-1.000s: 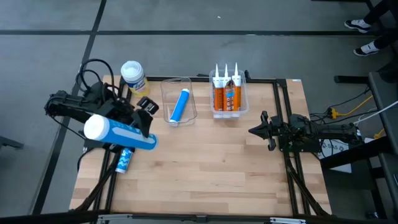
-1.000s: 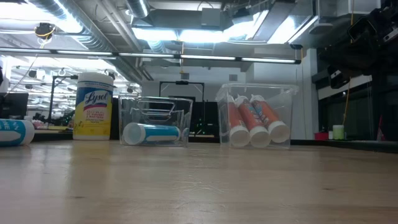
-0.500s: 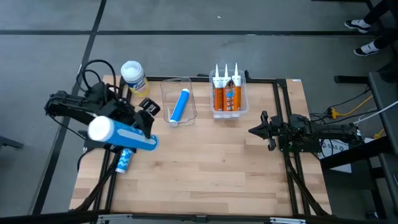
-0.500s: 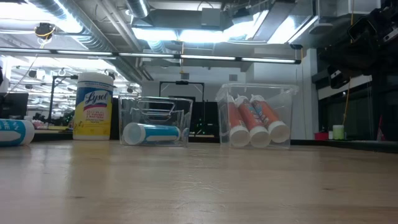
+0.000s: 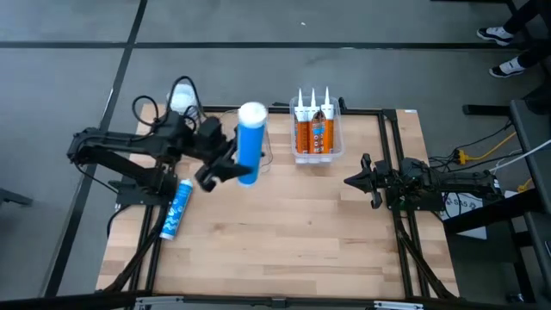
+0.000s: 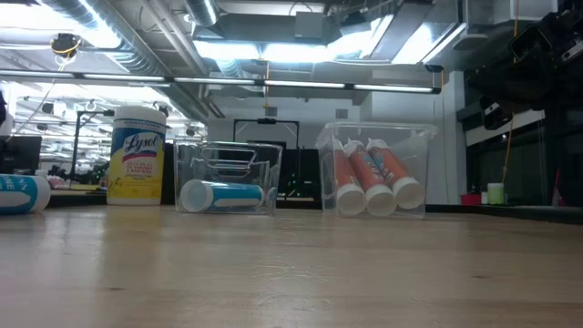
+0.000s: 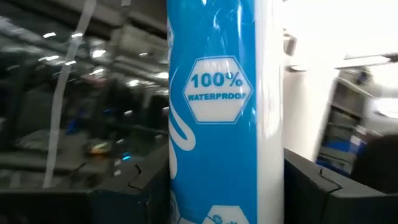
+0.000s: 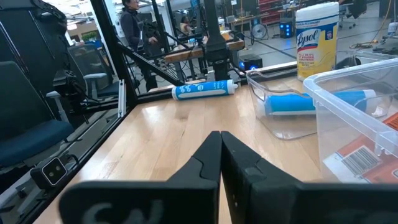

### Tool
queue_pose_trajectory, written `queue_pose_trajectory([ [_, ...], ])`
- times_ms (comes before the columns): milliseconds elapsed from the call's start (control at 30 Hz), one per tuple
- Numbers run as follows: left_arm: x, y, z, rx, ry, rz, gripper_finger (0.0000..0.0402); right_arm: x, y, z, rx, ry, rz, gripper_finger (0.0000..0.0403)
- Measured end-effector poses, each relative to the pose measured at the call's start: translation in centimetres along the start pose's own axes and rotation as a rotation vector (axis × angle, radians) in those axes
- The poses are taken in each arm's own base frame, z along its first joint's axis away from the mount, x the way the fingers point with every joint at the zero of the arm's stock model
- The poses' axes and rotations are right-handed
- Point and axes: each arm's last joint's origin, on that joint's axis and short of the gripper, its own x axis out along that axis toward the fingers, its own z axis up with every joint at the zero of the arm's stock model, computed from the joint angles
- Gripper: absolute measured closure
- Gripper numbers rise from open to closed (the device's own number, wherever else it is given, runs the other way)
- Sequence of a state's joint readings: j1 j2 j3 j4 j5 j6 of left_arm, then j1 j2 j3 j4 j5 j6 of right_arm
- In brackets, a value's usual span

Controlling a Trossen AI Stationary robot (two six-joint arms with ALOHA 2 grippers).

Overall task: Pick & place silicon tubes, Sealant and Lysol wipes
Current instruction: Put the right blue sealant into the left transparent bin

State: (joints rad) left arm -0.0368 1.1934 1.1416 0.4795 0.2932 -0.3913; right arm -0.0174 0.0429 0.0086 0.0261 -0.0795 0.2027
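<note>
The left end effector (image 5: 225, 164) is grasping a blue tube (image 5: 250, 143) with a white cap, carried in the air above the clear bin (image 5: 268, 145) at the back of the bench (image 5: 310, 232). In the left wrist view the tube (image 7: 214, 112) fills the space between the two dark fingers (image 7: 140, 193), its "100% waterproof" print facing the camera. A first blue tube (image 6: 223, 195) already lies in that clear bin (image 6: 228, 178). Beside it, a second clear bin (image 5: 338, 146) holds three orange sealant cartridges (image 5: 313, 129). Another blue tube (image 5: 176, 209) lies on the bench near the left edge, and the Lysol wipes (image 6: 137, 157) stand upright at the back left corner, just beside the first bin.

The step in hand looks like the carry-and-place of the held tube. The next move calls for lining the tube up with the bin opening, lowering it alongside the one inside, and only then releasing.

The right end effector (image 5: 351, 182) waits clenched and empty over the bench's right side.
</note>
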Motion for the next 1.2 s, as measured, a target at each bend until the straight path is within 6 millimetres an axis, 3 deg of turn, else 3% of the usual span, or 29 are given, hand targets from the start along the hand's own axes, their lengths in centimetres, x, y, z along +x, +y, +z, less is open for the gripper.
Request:
queue_pose_trajectory([
  [233,0.0,1.9,-0.7,-0.090,0.021,0.175,0.0187,0.0,0.0,0.0,0.000,0.000,0.000,0.0391],
  [567,-0.4,2.8,-1.6,-0.150,0.050,0.388,0.0187,0.0,0.0,0.0,-0.001,0.000,0.000,0.0391],
  [1200,-0.1,1.8,-2.8,-0.178,0.111,0.431,0.0187,0.0,0.0,0.0,0.000,0.000,0.000,0.0391],
])
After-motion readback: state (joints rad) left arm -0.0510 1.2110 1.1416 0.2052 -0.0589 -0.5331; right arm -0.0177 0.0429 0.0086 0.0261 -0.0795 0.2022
